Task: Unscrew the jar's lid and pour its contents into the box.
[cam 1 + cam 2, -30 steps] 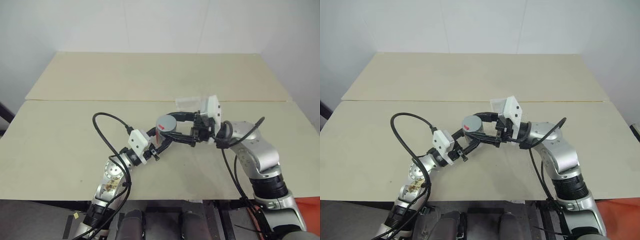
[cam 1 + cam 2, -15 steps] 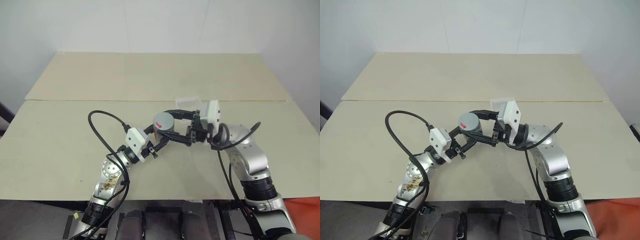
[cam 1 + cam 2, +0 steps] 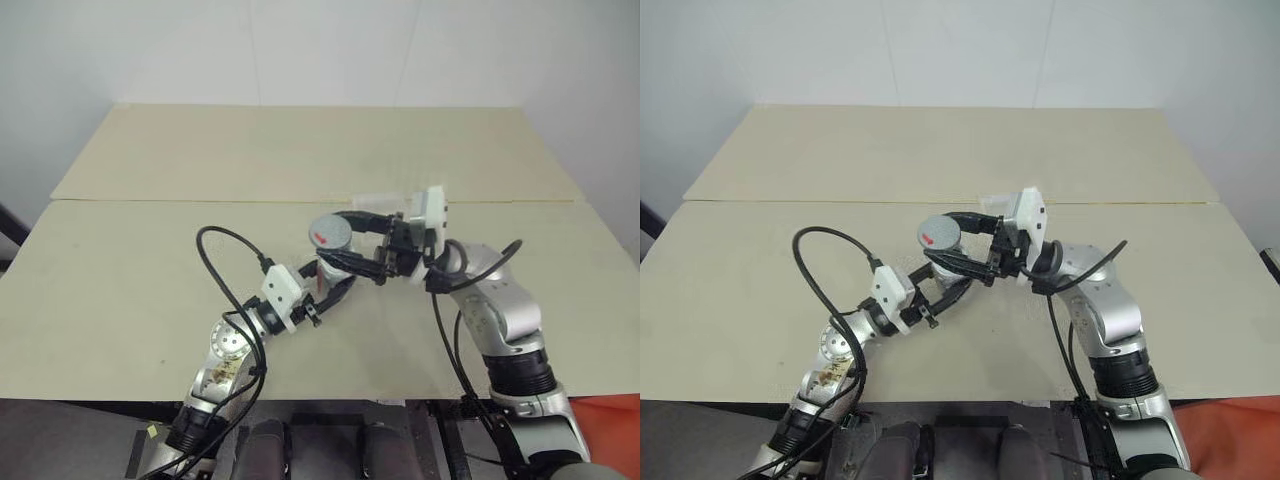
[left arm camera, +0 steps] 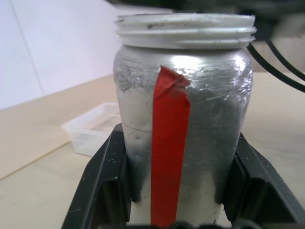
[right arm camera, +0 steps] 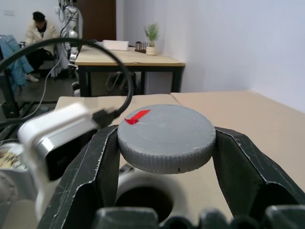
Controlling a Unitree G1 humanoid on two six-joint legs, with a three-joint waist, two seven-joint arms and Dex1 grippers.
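My left gripper (image 4: 178,191) is closed tight on the jar (image 4: 183,114). The jar stands straight up between my two black fingers (image 4: 102,186). Its long way runs up and down, and its top is open.

My right gripper (image 5: 167,143) is closed tight on the lid (image 5: 166,137). The lid is flat and has a bit of red tape on it. It sits just above the jar's open mouth, not touching it. So I think the lid is off now and the unscrewing is done.

The next job, I think, is pouring. The box (image 3: 378,201) is on the table (image 3: 120,270), past my left gripper and a little to its right, on the far side of the jar. It is near, but not touching. My right gripper hangs right over the jar's mouth, holding the lid. But the jar is in my left gripper, so that one has to reach across and tip the jar toward the box. The lid may have to get out of the way first. I cannot see the bits inside the jar.
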